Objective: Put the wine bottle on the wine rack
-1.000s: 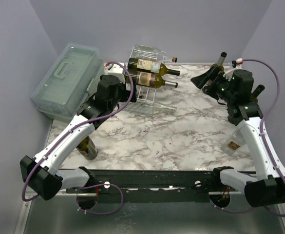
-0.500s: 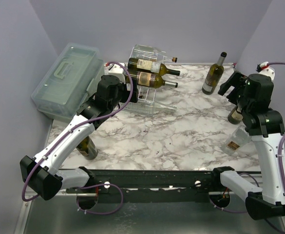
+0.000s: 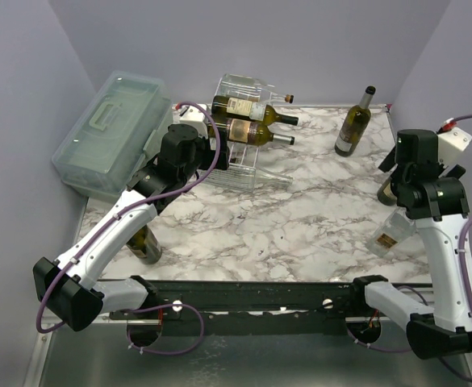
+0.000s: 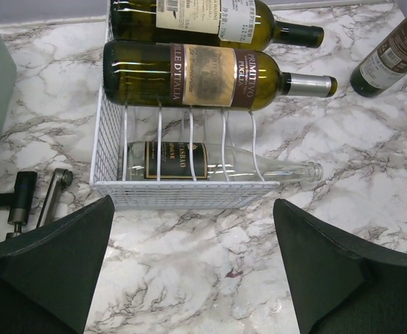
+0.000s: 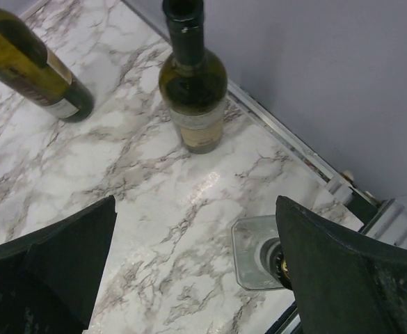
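Beyond the wide right jaws stands the wine bottle

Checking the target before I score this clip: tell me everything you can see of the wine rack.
The wine rack is a slanted, tiered stand of thin white wire grid and clear plastic, standing on the marble table toward its back, left of centre, near the pale-green storage box. Four bottles lie sideways in it, necks to the right: a clear bottle at the top, two green bottles and a clear bottle at the bottom. The open left gripper hangs in front, apart from it.
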Robot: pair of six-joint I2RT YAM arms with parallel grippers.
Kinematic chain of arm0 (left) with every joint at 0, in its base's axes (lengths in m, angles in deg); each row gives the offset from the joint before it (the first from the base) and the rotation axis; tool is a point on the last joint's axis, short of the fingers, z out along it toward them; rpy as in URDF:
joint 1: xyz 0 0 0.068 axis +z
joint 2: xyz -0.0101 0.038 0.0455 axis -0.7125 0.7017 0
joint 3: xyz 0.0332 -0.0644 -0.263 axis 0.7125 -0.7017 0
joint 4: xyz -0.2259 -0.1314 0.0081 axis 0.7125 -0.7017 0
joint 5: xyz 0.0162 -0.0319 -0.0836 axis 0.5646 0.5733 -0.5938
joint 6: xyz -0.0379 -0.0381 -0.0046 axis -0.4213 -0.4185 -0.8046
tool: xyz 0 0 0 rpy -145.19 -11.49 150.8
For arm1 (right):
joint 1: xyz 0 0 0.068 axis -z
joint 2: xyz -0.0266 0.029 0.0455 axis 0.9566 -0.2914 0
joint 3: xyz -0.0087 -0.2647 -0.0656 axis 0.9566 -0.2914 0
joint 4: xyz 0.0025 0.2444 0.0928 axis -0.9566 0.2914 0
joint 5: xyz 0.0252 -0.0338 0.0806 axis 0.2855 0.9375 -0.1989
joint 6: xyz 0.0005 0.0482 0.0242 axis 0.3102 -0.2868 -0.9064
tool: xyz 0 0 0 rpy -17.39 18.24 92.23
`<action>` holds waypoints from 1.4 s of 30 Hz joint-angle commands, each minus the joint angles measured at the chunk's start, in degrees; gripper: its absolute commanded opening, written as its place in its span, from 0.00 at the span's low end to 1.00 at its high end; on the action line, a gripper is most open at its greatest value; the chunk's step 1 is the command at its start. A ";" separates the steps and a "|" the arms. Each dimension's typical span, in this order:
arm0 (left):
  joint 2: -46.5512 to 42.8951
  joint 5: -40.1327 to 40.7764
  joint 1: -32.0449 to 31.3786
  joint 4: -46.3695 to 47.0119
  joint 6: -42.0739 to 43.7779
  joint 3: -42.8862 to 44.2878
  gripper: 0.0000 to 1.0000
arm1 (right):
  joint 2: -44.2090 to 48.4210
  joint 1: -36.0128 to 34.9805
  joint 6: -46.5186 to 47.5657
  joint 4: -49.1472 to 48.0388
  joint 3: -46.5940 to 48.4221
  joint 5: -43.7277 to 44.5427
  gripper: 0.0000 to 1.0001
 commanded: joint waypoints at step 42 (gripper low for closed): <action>-0.61 -3.01 -0.72 0.56 -1.78 -0.03 0.99 | 6.41 2.84 -9.57 7.60 -10.77 5.90 0.83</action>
